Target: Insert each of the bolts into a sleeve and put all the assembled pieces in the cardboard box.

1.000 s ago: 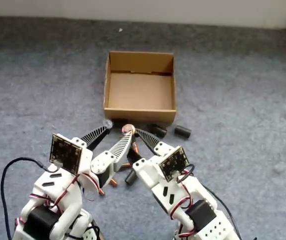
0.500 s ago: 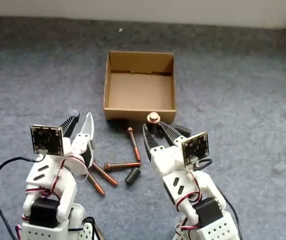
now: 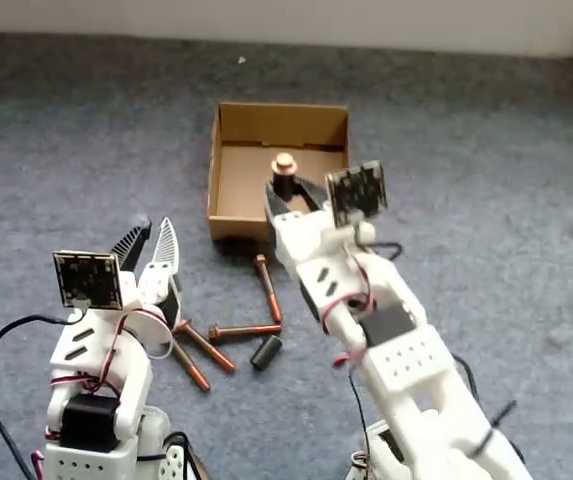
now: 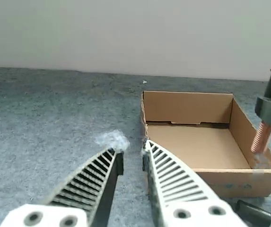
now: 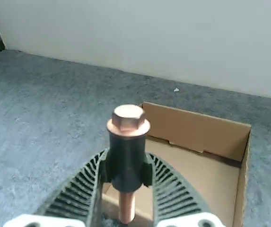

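Note:
My right gripper (image 3: 284,197) hangs over the front part of the cardboard box (image 3: 212,170), shut on a black sleeve (image 5: 126,163) with a copper bolt (image 5: 128,119) standing upright through it. The bolt's threaded end pokes out below the sleeve. The left wrist view has this assembled piece (image 4: 266,124) above the box (image 4: 187,108). My left gripper (image 3: 150,244) is open and holds nothing, low over the carpet to the left of the box. Several loose bolts (image 3: 244,330) and one black sleeve (image 3: 266,351) lie between the two arms.
Two more black sleeves (image 4: 253,211) lie by the box's front wall in the left wrist view. Grey carpet runs to a pale wall behind the box (image 5: 196,130). Open carpet lies to the left and right of the box.
The two grippers were together in front of the box. The left one has pulled back leftward, empty. The right one has carried the sleeved bolt forward over the box.

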Available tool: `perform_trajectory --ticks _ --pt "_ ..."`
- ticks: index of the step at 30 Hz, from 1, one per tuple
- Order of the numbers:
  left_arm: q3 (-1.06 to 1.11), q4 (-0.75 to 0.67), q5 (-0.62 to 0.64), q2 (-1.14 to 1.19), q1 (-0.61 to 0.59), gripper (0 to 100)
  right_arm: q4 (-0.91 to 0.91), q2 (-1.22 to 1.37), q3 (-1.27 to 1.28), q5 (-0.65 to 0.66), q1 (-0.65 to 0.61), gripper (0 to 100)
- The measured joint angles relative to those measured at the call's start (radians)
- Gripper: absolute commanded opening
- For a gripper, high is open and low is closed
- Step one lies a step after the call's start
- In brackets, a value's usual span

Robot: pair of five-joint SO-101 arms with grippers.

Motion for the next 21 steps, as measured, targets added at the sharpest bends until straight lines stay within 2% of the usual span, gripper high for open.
perform_trajectory --ticks 6,11,17,21 --pt "0.0 0.0 0.0 0.0 -0.017 9 -0.14 0.364 -0.187 0.0 0.048 0.5" --pt "0.0 0.0 0.0 0.0 -0.017 9 -0.169 0.629 -0.281 0.0 0.072 1.2" --pt "0.017 -0.006 0.0 -0.003 -0.018 9 -0.147 0.818 -0.348 0.0 0.072 14.6" --pt "0.017 -0.006 0.0 -0.003 -0.017 9 -0.031 0.825 -0.405 -0.002 0.075 15.5"
